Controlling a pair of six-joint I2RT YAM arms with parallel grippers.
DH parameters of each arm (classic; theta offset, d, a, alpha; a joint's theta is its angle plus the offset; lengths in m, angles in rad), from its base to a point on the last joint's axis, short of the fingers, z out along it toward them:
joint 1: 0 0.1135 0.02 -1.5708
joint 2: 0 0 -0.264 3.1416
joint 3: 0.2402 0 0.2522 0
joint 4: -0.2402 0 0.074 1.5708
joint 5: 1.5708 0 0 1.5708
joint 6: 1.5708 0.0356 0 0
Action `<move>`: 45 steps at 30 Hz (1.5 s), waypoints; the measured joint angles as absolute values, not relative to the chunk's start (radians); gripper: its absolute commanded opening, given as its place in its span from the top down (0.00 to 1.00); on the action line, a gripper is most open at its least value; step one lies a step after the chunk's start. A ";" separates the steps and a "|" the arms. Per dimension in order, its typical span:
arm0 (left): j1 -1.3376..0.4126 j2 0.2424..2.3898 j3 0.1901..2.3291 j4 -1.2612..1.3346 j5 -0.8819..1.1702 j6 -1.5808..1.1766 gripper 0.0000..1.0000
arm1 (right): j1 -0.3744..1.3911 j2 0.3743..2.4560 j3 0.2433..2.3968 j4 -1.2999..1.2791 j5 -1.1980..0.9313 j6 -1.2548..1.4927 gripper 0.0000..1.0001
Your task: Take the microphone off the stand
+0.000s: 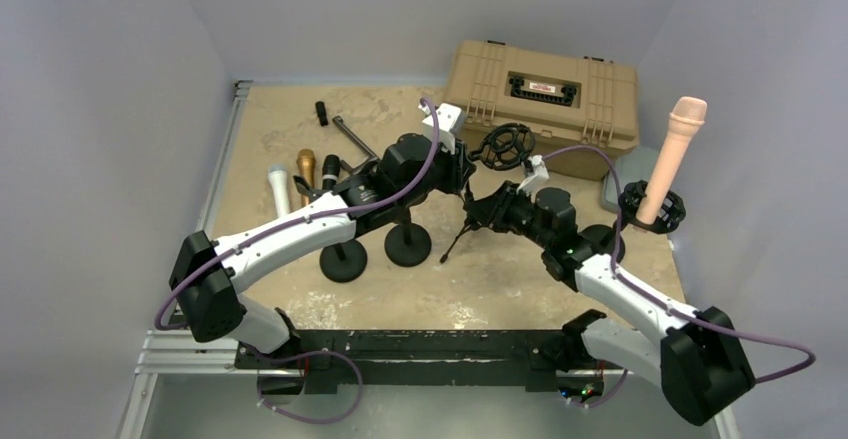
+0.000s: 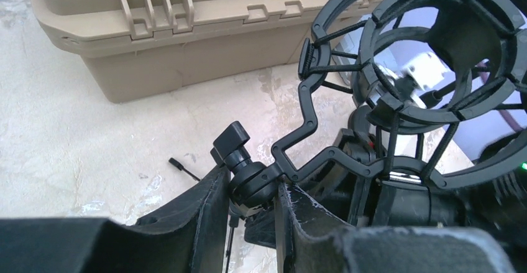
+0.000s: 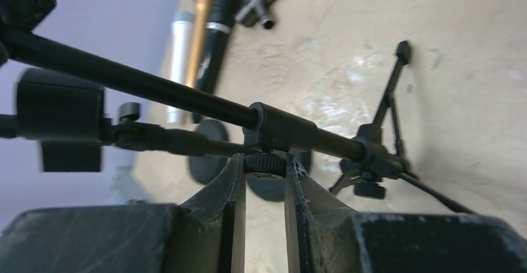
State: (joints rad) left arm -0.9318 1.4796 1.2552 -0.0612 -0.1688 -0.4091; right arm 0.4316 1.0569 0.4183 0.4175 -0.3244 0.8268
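The light tripod stand [image 1: 462, 229] could twist or tip, I judge, because both arms clamp it at once and any uneven pull goes into its thin legs. The right gripper [image 3: 264, 168] is closed tight on the small knob [image 3: 264, 163] under the pole's [image 3: 155, 92] collar. If it slips, the pole could swing. Further out, the left gripper [image 2: 248, 189] is nearly closed, pinching the swivel joint [image 2: 247, 172] below the shock mount [image 2: 497, 24], whose ring looks empty. The likelier trouble is effort spent on the wrong stand. The pink mic [image 1: 675, 149] stands upright in another mount [image 1: 655, 209] at the far right, well apart from both grippers.
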 measured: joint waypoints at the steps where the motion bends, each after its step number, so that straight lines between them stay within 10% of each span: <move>1: -0.932 1.480 1.255 -0.059 -0.169 -0.410 1.00 | 0.469 1.033 0.439 0.352 -0.249 0.786 1.00; 8: -0.939 1.487 1.257 -0.053 -0.175 -0.410 1.00 | 0.660 1.001 0.516 0.164 0.115 0.620 0.98; 13: -0.939 1.492 1.261 -0.049 -0.181 -0.411 1.00 | 0.677 1.001 0.516 0.169 0.157 0.602 0.59; 21: -0.948 1.493 1.262 -0.051 -0.175 -0.410 1.00 | 0.505 0.937 0.456 0.254 -0.065 0.705 0.40; 34: -0.958 1.505 1.278 -0.062 -0.168 -0.408 1.00 | 0.340 1.027 0.352 0.507 -0.445 0.909 0.57; 40: -0.962 1.512 1.287 -0.069 -0.168 -0.405 1.00 | 0.339 1.035 0.338 0.534 -0.467 0.904 1.00; 45: -0.968 1.520 1.289 -0.063 -0.171 -0.404 1.00 | 0.374 0.987 0.357 0.437 -0.393 0.828 1.00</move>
State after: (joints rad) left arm -0.9676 1.5204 1.2892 -0.0628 -0.1715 -0.4042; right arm 0.3744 0.9867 0.3573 0.4370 -0.3935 0.8280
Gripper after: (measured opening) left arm 0.274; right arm 0.107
